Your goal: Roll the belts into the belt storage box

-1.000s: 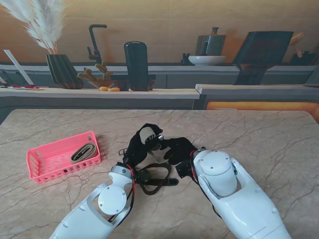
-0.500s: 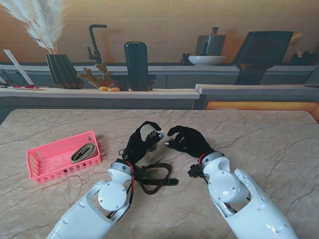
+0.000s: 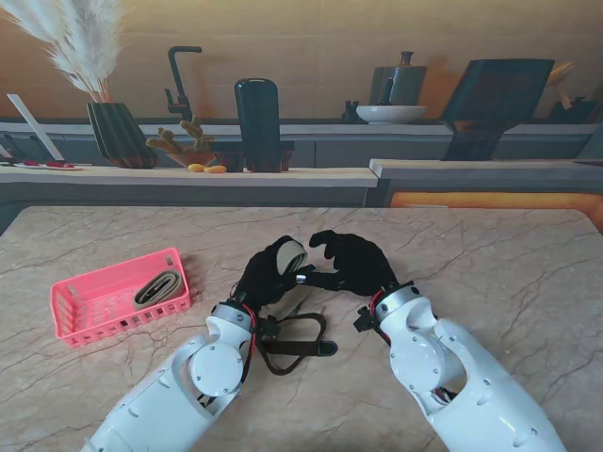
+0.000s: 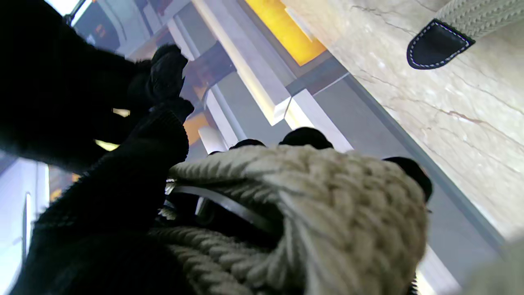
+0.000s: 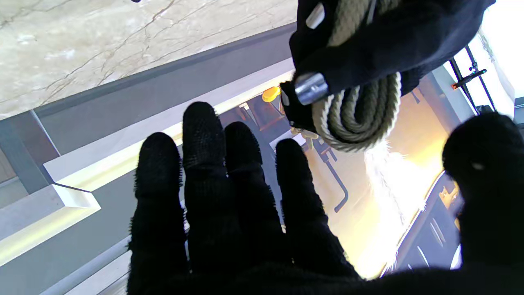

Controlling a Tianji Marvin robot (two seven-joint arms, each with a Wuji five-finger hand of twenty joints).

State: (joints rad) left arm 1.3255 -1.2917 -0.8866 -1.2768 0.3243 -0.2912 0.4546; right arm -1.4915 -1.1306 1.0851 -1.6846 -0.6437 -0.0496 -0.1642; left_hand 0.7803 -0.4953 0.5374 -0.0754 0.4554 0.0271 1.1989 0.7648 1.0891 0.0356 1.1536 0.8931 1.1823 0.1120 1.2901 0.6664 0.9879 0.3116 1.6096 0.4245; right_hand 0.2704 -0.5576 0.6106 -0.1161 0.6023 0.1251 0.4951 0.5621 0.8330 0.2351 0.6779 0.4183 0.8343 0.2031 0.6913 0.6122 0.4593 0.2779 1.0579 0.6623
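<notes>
My left hand is shut on a partly rolled beige woven belt, held well above the table. The left wrist view shows the woven roll filling my palm, with fingertips curled over it. The belt's brown tail loops on the table near my left wrist, and its dark leather tip lies flat. My right hand hovers beside the roll with fingers spread and nothing in it. The roll and a metal buckle part sit just beyond them. The pink storage basket stands at the left.
A rolled beige belt lies inside the pink basket. Past the table's far edge runs a counter with a vase of pampas grass, a dark bottle and a bowl.
My right hand rose and spread its fingers beside the roll. My left hand turned the roll slightly towards the right hand.
</notes>
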